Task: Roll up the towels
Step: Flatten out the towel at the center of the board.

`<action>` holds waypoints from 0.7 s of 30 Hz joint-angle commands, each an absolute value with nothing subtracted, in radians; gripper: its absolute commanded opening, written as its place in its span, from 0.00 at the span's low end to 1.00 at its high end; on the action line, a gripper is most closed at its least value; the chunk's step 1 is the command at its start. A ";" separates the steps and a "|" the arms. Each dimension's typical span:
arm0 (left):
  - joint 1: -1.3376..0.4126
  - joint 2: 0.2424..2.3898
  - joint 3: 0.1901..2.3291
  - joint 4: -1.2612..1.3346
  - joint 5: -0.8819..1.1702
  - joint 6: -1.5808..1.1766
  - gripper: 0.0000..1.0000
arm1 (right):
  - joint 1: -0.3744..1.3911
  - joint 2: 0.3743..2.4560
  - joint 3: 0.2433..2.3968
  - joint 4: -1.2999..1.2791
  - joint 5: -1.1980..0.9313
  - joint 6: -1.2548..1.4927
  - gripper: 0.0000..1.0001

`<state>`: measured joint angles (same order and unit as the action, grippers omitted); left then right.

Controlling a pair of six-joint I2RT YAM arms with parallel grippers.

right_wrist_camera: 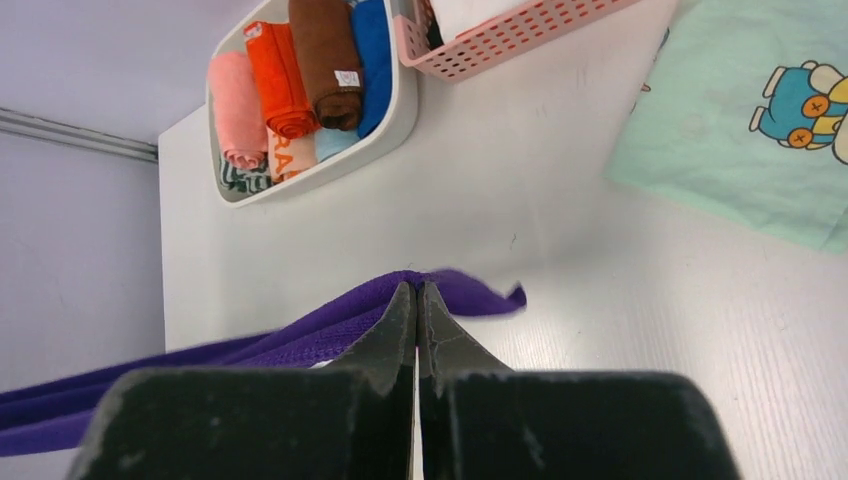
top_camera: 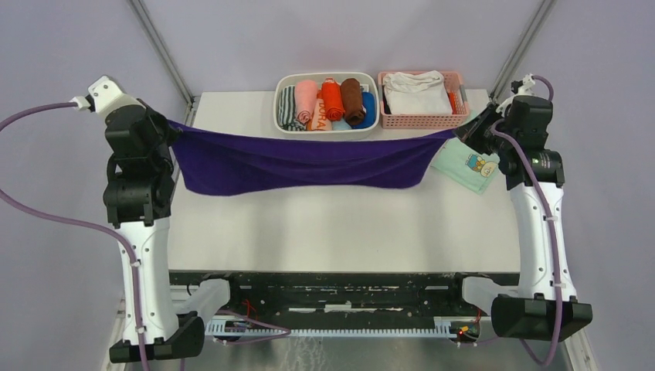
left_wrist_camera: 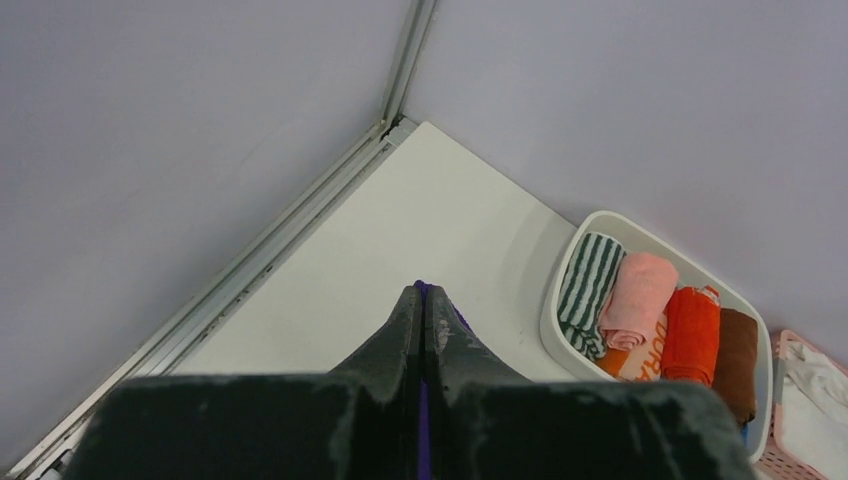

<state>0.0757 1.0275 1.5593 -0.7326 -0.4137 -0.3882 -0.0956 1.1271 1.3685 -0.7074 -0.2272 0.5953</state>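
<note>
Suspending purple towel point(top_camera: 301, 166) between left gripper point(left_wrist_camera: 421, 290), right gripper point(right_wrist_camera: 417, 287).

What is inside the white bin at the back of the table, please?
The white bin holds a striped roll, pink roll, orange roll, brown roll and blue roll. An orange-lettered cloth peeks out beneath; the rest below, and the bin's floor, is covered.

Top external: high behind the arm bases point(top_camera: 541, 314), looking down across the whole bench point(top_camera: 340, 224) toward the white tub point(top_camera: 328, 134) at its far edge. Left wrist: tight over the left hand point(left_wrist_camera: 421, 292), facing the tub from its left. Right wrist: same over the right hand point(right_wrist_camera: 416, 288), from its right. Tub shared by all.
</note>
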 commanded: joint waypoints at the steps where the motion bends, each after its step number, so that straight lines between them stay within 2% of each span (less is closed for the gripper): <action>1: 0.072 1.092 1.487 -0.692 -0.438 -0.327 0.05 | -0.097 1.202 1.403 -0.724 -0.186 0.625 0.00; 6: 0.073 1.303 1.324 -0.518 -0.333 -0.373 0.07 | -0.098 1.436 1.360 -0.538 -0.153 0.700 0.00; 13: 0.078 1.768 1.447 -0.468 -0.155 -0.439 0.03 | -0.097 1.901 1.518 -0.389 -0.237 0.644 0.00; 17: 0.081 1.898 1.491 -0.408 -0.088 -0.456 0.03 | -0.097 2.029 1.584 -0.344 -0.241 0.607 0.00; 21: 0.081 1.942 1.528 -0.394 -0.081 -0.453 0.03 | -0.100 2.093 1.650 -0.342 -0.252 0.586 0.01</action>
<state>0.0769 1.9591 1.4265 -0.4976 -0.1246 -0.4168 -0.0956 2.0956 1.5349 -0.4309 -0.2340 0.6258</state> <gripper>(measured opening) 0.043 0.007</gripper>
